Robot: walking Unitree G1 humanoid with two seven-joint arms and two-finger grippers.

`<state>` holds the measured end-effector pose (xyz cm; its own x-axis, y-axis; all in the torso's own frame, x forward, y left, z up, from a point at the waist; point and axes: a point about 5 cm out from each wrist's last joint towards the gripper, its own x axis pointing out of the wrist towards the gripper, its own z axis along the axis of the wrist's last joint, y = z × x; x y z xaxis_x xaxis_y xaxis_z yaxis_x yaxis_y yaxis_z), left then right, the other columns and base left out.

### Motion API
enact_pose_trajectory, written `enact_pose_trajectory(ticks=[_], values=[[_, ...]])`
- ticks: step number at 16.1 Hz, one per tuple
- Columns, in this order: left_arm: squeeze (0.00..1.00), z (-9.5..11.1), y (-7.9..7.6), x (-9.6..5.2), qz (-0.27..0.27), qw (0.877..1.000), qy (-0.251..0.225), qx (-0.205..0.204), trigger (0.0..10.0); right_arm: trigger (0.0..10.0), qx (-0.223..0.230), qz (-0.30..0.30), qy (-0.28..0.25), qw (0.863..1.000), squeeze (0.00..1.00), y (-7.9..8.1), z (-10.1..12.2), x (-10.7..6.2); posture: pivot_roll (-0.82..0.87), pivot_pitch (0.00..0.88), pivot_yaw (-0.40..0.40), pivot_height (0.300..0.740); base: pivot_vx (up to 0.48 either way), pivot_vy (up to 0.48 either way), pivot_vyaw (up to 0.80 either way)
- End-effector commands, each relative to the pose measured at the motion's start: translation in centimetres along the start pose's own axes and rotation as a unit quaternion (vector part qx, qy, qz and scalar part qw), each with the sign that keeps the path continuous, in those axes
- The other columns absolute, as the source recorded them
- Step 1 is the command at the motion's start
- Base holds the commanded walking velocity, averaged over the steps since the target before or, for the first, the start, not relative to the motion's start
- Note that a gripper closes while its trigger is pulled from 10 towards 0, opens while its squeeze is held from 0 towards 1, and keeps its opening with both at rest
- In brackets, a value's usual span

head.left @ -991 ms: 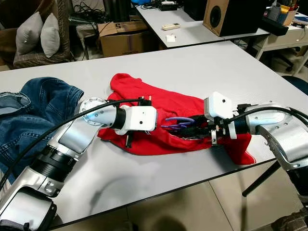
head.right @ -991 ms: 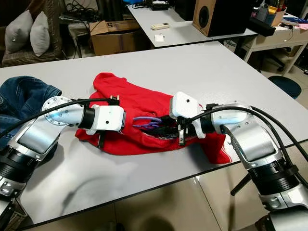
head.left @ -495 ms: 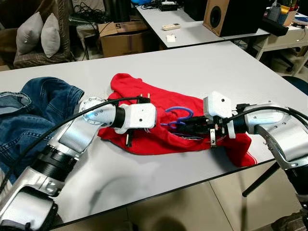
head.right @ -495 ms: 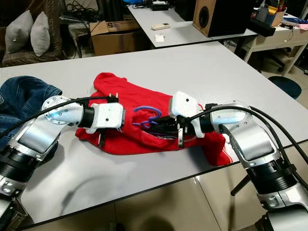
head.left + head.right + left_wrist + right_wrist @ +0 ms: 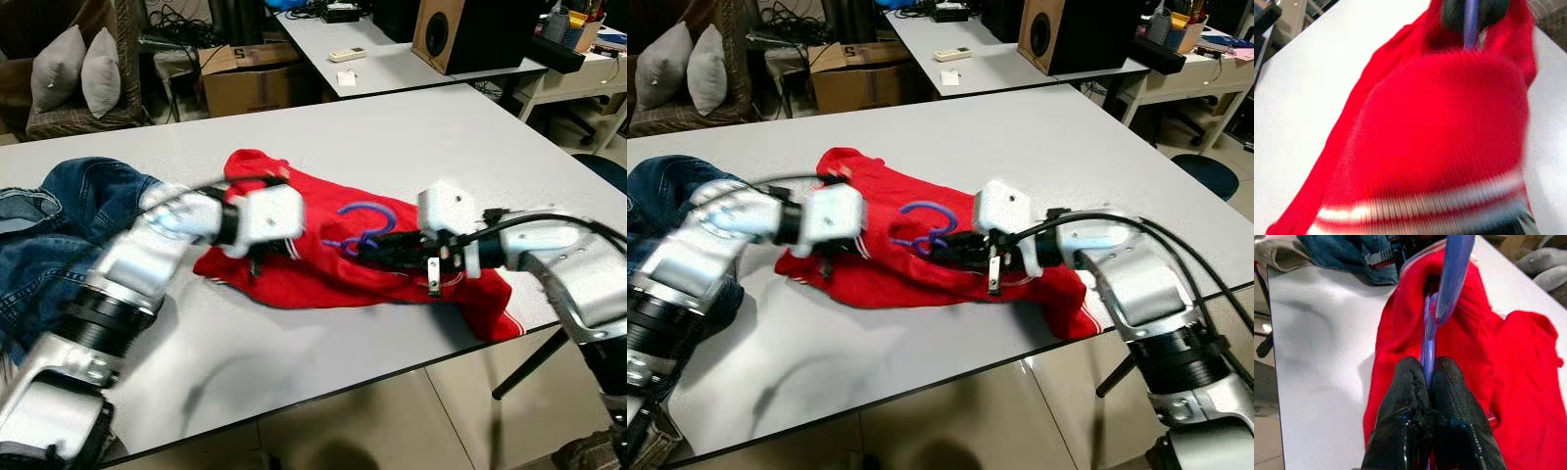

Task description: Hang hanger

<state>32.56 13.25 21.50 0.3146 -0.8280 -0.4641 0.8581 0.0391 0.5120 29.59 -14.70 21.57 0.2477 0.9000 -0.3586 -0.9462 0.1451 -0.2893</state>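
Fitting the hanger into the red sweater, mid-desk.
The right gripper (image 5: 1426,382) pinches the hanger (image 5: 361,227); the left gripper (image 5: 257,257) is blurred, its state unclear. Next, probably push the hanger deeper into the sweater (image 5: 323,264).

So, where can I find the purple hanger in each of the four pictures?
Left eye view: purple hanger, hook raised above the red sweater, just left of the right tool.
Right eye view: hook at, middle of the sweater.
Left wrist view: blurred purple bar at the upper edge.
Right wrist view: bar pinched between the black fingers, hook beyond.
Shared landmark: the red sweater.
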Motion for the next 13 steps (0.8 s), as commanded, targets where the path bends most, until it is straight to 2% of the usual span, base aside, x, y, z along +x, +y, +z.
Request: enact_pose_trajectory(ticks=[1, 5, 8, 9, 11, 12, 13], values=[[0.00, 0.3, 0.9, -1.0, 0.009, 1.000, -0.002, 0.001, 10.0, 0.0, -0.003, -0.006, -0.011, 1.000, 0.00, 0.0, 0.5, -0.7, 0.04, 0.000, 0.059, 0.740, 0.000, 0.000, 0.00], [0.00, -1.7, 1.8, -2.2, 0.035, 0.998, 0.054, -0.006, 10.0, 0.0, 0.009, -0.015, -0.044, 0.999, 0.00, -0.1, 1.2, -1.7, 0.05, 0.000, 0.063, 0.740, 0.000, 0.000, 0.00], [0.00, -2.2, 2.4, -2.7, 0.057, 0.997, 0.053, -0.024, 10.0, 0.0, 0.014, -0.018, -0.053, 0.998, 0.00, -0.1, 1.5, -2.1, 0.05, 0.000, 0.065, 0.740, 0.000, 0.000, 0.00], [0.00, -3.0, 2.6, -3.6, 0.067, 0.995, 0.060, -0.039, 10.0, 0.0, 0.016, -0.022, -0.051, 0.998, 0.00, -0.1, 1.5, -2.5, 0.05, 0.000, 0.065, 0.740, 0.000, 0.000, 0.00], [0.00, -3.3, 3.1, -4.9, 0.094, 0.993, 0.031, -0.071, 10.0, 0.0, 0.021, -0.027, -0.047, 0.998, 0.00, 0.0, 1.4, -3.2, 0.04, 0.000, 0.058, 0.740, 0.000, 0.000, 0.00], [0.00, -2.4, 3.6, -5.7, 0.110, 0.988, -0.032, -0.106, 10.0, 0.0, 0.025, -0.028, -0.040, 0.998, 0.00, 0.2, 1.3, -3.6, 0.04, 0.000, 0.045, 0.740, 0.000, 0.000, 0.00], [0.00, -1.8, 3.5, -6.4, 0.104, 0.984, -0.075, -0.121, 10.0, 0.0, 0.031, -0.030, -0.032, 0.999, 0.00, 0.4, 1.0, -4.0, 0.05, 0.000, 0.029, 0.740, 0.000, 0.000, 0.00]])
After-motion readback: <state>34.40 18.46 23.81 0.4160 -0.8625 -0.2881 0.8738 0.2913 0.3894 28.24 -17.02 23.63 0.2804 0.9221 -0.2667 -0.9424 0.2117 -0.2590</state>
